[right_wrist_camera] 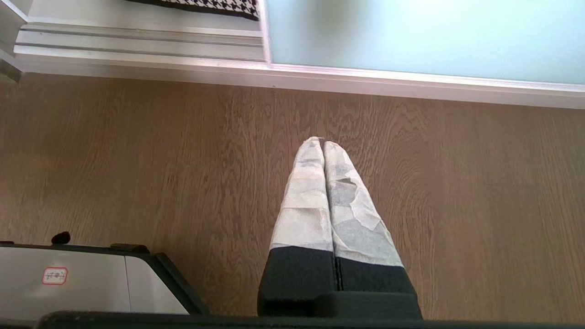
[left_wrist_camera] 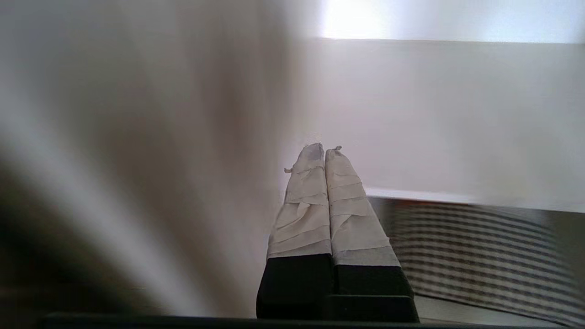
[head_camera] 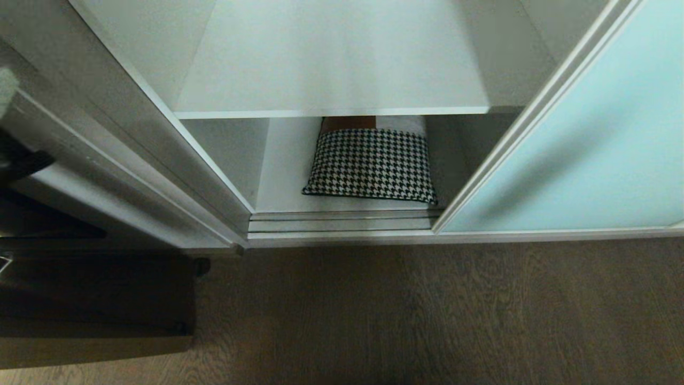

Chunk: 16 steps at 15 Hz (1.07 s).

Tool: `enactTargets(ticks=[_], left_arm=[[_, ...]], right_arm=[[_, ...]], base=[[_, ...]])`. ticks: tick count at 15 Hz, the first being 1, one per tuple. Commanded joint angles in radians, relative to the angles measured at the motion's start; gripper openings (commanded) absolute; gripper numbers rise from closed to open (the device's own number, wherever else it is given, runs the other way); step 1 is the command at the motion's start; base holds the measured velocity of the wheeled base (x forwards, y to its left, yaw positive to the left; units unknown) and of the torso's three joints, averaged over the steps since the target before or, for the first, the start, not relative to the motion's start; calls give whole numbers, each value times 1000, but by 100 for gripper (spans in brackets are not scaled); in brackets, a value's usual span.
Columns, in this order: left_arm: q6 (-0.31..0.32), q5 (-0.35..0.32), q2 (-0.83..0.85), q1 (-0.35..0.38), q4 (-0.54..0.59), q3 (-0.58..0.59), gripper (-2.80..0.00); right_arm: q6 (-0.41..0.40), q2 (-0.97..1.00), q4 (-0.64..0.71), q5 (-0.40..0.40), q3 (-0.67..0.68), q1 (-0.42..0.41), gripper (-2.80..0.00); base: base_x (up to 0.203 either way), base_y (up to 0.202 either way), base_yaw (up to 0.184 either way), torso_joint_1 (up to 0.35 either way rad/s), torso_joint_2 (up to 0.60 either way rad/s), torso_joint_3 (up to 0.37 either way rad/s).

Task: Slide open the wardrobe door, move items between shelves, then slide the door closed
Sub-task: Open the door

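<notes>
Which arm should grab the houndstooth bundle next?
Left, probably. The left hand is shut and higher up, away from the houndstooth bundle; the right hand hangs shut over the floor outside.

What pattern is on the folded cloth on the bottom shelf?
Black-and-white houndstooth on the folded cloth, clearest in the head view.

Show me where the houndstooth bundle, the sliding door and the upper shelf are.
houndstooth bundle (head_camera: 371, 164), head view, middle of its patterned top.
sliding wardrobe door (head_camera: 598, 144), head view, middle of the aqua glass panel.
upper shelf (head_camera: 331, 69), head view, bare middle of the white board.
</notes>
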Motion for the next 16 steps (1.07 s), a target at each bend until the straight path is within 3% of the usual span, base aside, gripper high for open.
enactTargets(ticks=[1,4,12,14,16], left_arm=[[-1,7,-207,115,1,109,-280],[-2,8,-322,226,6,193,-280],[-36,8,-643,282,91,514,-280],[-70,-21,-762,298,235,541,-280],[-88,-131,-904,298,471,537,-280]], right_arm=[[-1,-2,-1,0,0,0,-280],[-1,-2,-1,0,0,0,-280],[-1,-2,-1,0,0,0,-280],[-1,-2,-1,0,0,0,-280],[-1,-2,-1,0,0,0,-280]], base=[[0,0,0,0,0,0],[0,0,0,0,0,0],[0,0,0,0,0,0],[0,0,0,0,0,0],[0,0,0,0,0,0]])
